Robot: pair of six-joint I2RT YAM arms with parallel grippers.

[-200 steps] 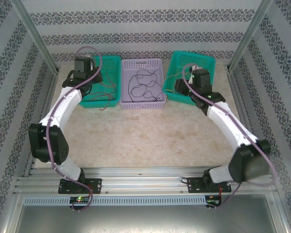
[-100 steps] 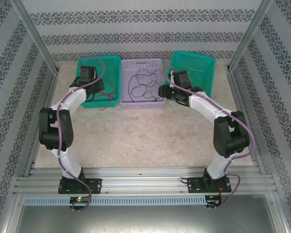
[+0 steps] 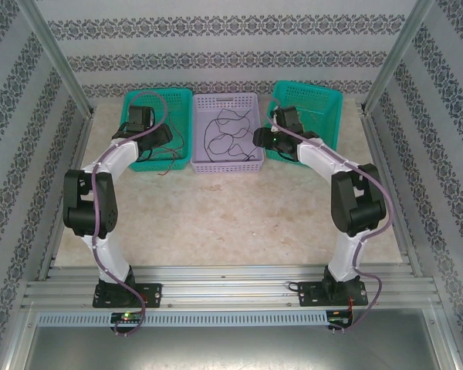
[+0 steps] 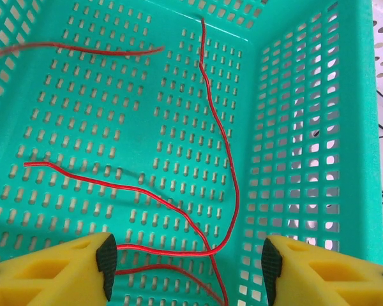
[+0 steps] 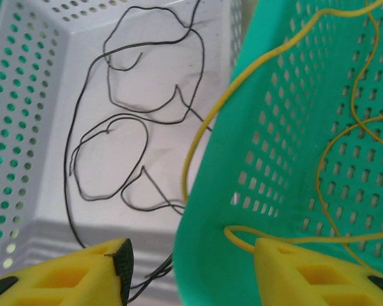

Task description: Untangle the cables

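Note:
Red cables (image 4: 179, 210) lie looped on the floor of the left green basket (image 4: 76, 102). My left gripper (image 4: 188, 268) hangs open above them; two red strands cross between its jaws without touching them. Black cables (image 5: 115, 134) curl in the purple basket (image 5: 25, 95). Yellow cables (image 5: 332, 159) lie in the right green basket (image 5: 242, 159), and one yellow strand (image 5: 195, 137) hangs over its wall toward the purple basket. My right gripper (image 5: 195, 261) is open and straddles that wall. From above, the left gripper (image 3: 158, 139) and right gripper (image 3: 264, 139) flank the purple basket (image 3: 228, 163).
The three baskets stand in a row at the back of the table (image 3: 231, 208), near the patterned rear wall. A red cable end (image 3: 167, 169) trails over the left basket's front rim. Metal frame posts (image 3: 58, 58) rise on both sides.
The left gripper has opened over the red cables. The right arm has folded in and swung its gripper left, from over the right green basket to that basket's wall beside the purple basket.

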